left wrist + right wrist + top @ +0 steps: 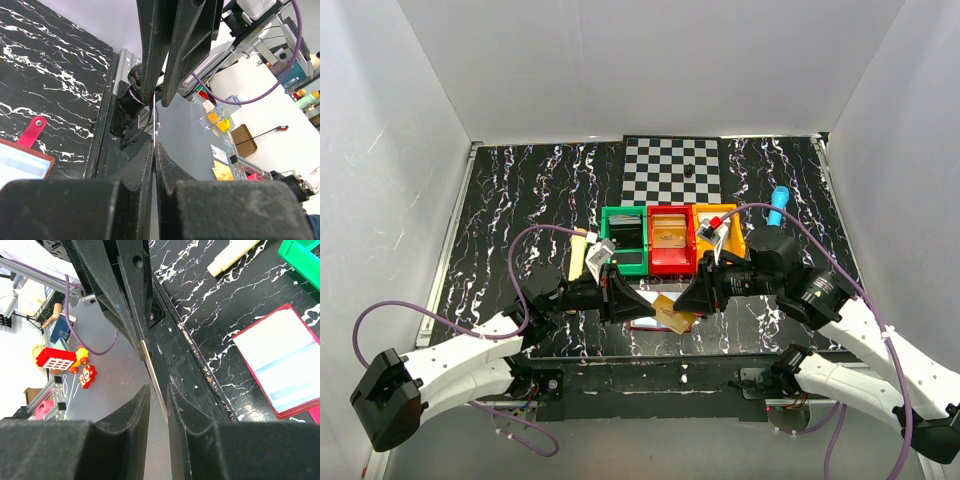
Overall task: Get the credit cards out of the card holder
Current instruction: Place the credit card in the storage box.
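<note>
We see card holder lying open on table near front edge, corner cut off by frame. Left gripper pressed together. Right gripper slightly apart, thin tan card edge-on in gap; contact unclear to us. From above, arms hide holder

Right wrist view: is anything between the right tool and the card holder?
Nothing visible lies on the table between the right tool and the open card holder. However, a credit card stands edge-on between that tool's jaws, pinched by the left tool.
</note>
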`<action>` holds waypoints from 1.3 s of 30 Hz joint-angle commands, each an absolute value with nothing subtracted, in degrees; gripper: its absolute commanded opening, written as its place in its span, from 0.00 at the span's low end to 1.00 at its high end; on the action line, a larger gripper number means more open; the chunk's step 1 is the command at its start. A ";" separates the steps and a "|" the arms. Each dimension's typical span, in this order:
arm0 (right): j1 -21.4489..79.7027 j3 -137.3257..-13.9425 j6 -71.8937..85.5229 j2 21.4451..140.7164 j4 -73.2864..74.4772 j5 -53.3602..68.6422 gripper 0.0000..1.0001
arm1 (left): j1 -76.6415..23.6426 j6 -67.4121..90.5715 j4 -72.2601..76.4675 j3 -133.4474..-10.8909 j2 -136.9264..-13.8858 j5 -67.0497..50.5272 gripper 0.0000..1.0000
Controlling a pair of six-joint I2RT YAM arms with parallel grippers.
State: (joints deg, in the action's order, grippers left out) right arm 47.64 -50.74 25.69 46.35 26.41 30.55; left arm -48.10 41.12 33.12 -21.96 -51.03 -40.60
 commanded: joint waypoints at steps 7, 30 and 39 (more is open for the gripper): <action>47.55 -51.77 25.84 46.05 23.91 31.29 0.08 | -48.16 40.87 34.45 -21.53 -50.63 -41.04 0.00; 47.29 -67.86 11.11 51.94 39.22 7.14 0.01 | -47.20 35.24 1.50 -27.16 -34.89 -11.34 0.75; 46.85 -60.20 -24.41 58.34 28.74 6.94 0.01 | -46.76 38.41 0.35 -26.72 -40.07 -7.92 0.68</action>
State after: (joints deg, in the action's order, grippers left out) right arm 47.53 -60.82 -5.50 53.93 33.19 7.57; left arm -47.33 37.47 2.37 -26.06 -38.54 -11.75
